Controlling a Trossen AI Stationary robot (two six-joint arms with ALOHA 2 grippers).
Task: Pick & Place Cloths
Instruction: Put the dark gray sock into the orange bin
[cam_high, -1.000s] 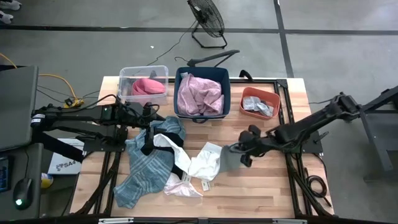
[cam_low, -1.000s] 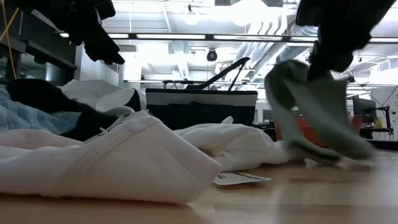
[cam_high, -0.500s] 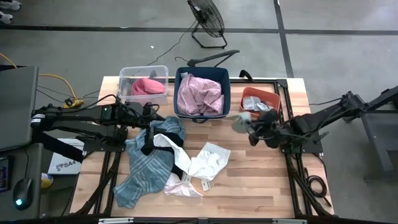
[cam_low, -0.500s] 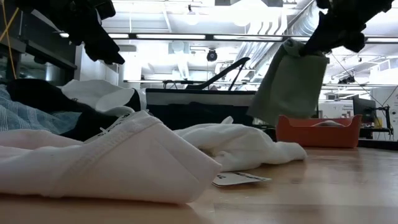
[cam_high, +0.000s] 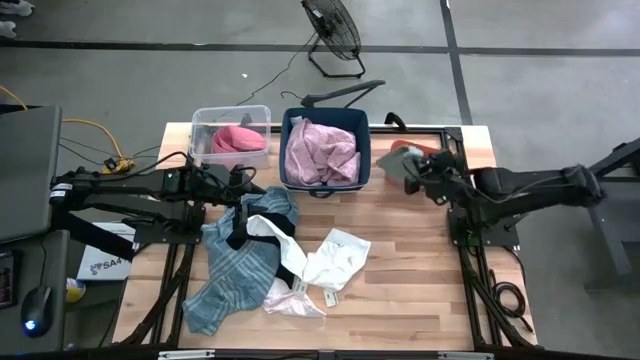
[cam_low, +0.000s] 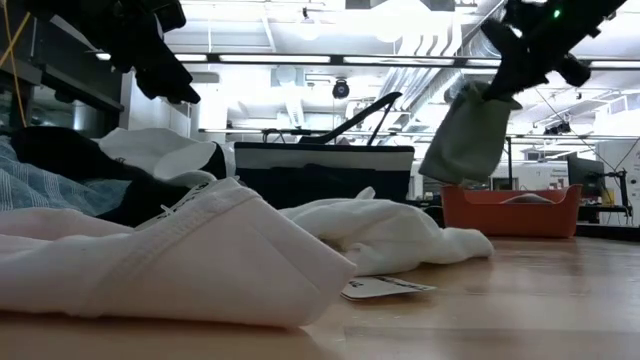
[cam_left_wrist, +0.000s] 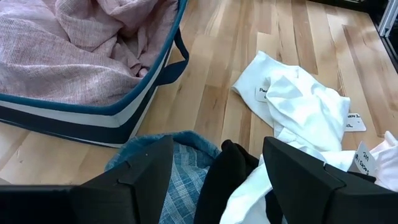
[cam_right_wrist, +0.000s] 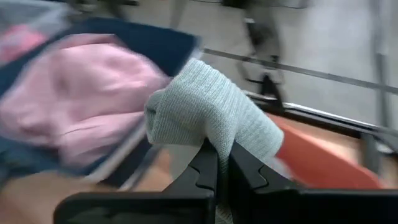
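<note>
My right gripper is shut on a small grey-green cloth and hovers at the orange bin, which stands on the table's far right. In the low view the cloth hangs above that bin. My left gripper waits open above the pile, over the teal-blue plaid cloth and black trim. White cloths with black trim lie spread on the table's middle. A mauve-pink cloth fills the navy bin. My right gripper pinches the grey-green cloth between its two fingers, at a bunched fold that bulges out past the fingertips. The fingers slant down from the table's right side. The cloth is lifted clear and hangs slack below the gripper.
A clear bin with a pink cloth stands far left, beside the navy bin. A pale pink cloth and paper tags lie near the pile. Bare wood spreads over the table's right half.
My right gripper has risen from the table's middle and swung toward the far right edge, carrying the grey-green cloth. The cloth, dragging on the wood a second ago, is now lifted clear and hangs at the orange bin.
</note>
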